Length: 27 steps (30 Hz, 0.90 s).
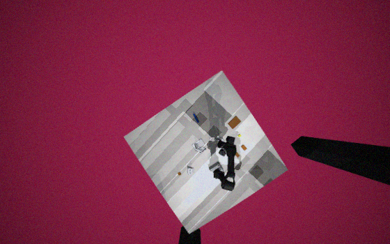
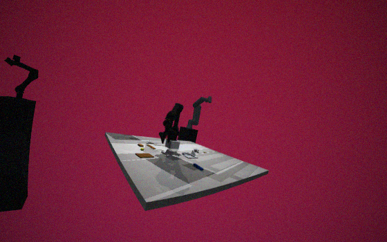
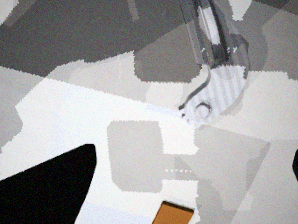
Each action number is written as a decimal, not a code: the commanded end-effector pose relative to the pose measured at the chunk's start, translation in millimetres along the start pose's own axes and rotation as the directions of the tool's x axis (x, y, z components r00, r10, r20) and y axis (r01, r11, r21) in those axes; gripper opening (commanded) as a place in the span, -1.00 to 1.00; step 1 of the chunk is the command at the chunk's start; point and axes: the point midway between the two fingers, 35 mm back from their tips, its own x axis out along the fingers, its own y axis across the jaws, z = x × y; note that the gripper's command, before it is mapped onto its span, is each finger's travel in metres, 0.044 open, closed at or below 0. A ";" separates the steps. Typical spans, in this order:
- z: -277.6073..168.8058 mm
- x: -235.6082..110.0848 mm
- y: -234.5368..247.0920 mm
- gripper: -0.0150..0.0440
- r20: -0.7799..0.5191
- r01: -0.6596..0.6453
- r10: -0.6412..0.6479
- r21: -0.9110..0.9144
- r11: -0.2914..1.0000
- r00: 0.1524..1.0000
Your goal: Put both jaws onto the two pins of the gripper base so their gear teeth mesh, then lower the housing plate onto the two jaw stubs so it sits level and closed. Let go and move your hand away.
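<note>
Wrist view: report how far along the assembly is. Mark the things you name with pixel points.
Done: no step can be confirmed; whether the pale ribbed part (image 3: 222,90) is seated on a pin can't be told.

In hand: nothing; the hand (image 1: 221,148) (image 2: 163,142) (image 3: 194,156) is open.

Left: probably most of it, as an outlined pale piece (image 1: 199,146) (image 2: 189,155) lies apart on the table; then withdrawing the hand.
</note>
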 end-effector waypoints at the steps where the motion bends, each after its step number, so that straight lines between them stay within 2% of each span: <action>1: 0.0 0.0 0.0 0.91 0.000 0.000 0.000 0.000 1.000 1.000; 17: 0.0 0.0 0.0 -0.49 0.000 0.000 0.000 0.000 1.000 1.000; 27: 0.0 0.0 0.0 -0.49 0.000 0.000 0.000 0.000 1.000 1.000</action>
